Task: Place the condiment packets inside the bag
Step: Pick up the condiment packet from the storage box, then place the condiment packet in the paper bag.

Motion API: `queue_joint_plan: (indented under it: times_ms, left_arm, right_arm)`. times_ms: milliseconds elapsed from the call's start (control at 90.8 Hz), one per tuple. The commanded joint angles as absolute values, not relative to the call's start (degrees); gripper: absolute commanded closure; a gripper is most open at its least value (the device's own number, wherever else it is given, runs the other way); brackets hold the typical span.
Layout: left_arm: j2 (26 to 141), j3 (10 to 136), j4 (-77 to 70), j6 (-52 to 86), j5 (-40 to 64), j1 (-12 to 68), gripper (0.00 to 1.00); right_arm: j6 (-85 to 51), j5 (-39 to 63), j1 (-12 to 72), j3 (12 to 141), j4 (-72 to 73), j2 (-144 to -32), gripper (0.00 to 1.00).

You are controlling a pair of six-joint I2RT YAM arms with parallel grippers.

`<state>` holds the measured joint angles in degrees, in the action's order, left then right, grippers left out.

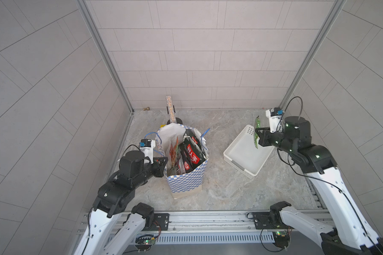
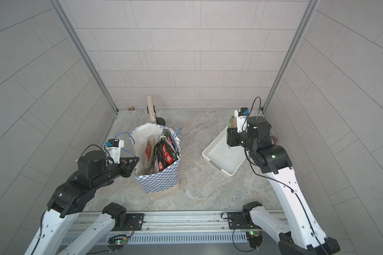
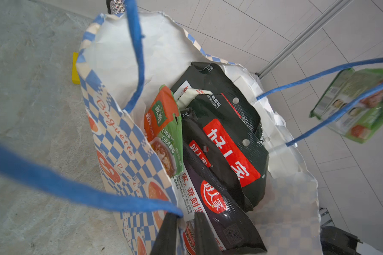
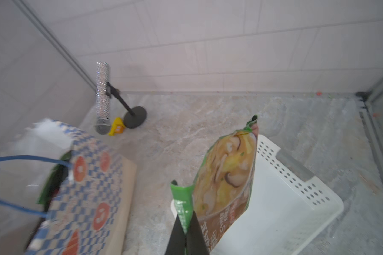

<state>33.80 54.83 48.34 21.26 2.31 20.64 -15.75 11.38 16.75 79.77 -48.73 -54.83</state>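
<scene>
Several condiment packets (image 1: 189, 154) are bagged; one green packet (image 4: 228, 176) is clamped in the right gripper (image 4: 185, 220), well apart from the bag (image 1: 184, 183); the left gripper (image 3: 185, 217) is barely parted.

Blue-and-white checked bag (image 1: 186, 181), black-and-red packets (image 1: 191, 155), green packet (image 4: 228, 176), white basket (image 1: 244, 154), seemingly glittery silver microphone (image 4: 102, 92)

The bag (image 1: 185, 181) stood upright. The packets (image 1: 191, 156) stood on edge inside the bag. The basket (image 1: 243, 154) lay right of the bag, well apart. The microphone (image 1: 170, 110), on its stand (image 1: 178, 121), stood just behind the bag. The block (image 3: 75, 68) lay behind the bag's left rear corner. The left gripper (image 1: 165, 162) straddled the bag's left rim. The right gripper (image 1: 257, 135) held one packet (image 1: 256, 129) well right of the bag.
</scene>
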Motion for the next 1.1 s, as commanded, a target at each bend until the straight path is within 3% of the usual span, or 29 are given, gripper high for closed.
queue_joint_plan:
  times_ms: [0, 132, 286, 385, 583, 870, 1090]
  left_arm:
    - [32.63, 56.11, 47.35, 21.36, 2.85, 20.92, 0.78]
    - [31.4, 56.12, 47.6, 21.73, 2.06, 20.92, 0.74]
    - [30.46, 56.27, 48.07, 21.99, 1.47, 20.95, 0.7]
    - [30.16, 56.77, 48.7, 22.07, 1.1, 20.93, 0.64]
    - [29.43, 58.51, 51.17, 23.12, -4.41, 20.93, 0.52]
    - [27.98, 60.07, 53.79, 24.05, -14.04, 20.92, 0.45]
    - [27.62, 59.5, 54.1, 23.34, -15.64, 20.92, 0.41]
  right_arm:
    - [-16.26, 28.4, 18.7, 86.18, -49.36, -54.02, 1.0]
    - [-21.53, 36.85, 26.79, 89.86, -42.15, -55.92, 1.0]
    - [-21.52, 34.04, 45.63, 95.27, -37.37, -64.47, 1.0]
    - [-21.24, 33.57, 51.28, 99.61, -36.7, -72.21, 1.0]
    - [-23.56, 33.73, 52.38, 103.3, -33.64, -84.22, 1.0]
    - [-22.33, 36.66, 51.2, 109.65, -37.91, -101.27, 1.0]
    - [-24.55, 37.49, 49.13, 110.61, -38.06, -106.68, 1.0]
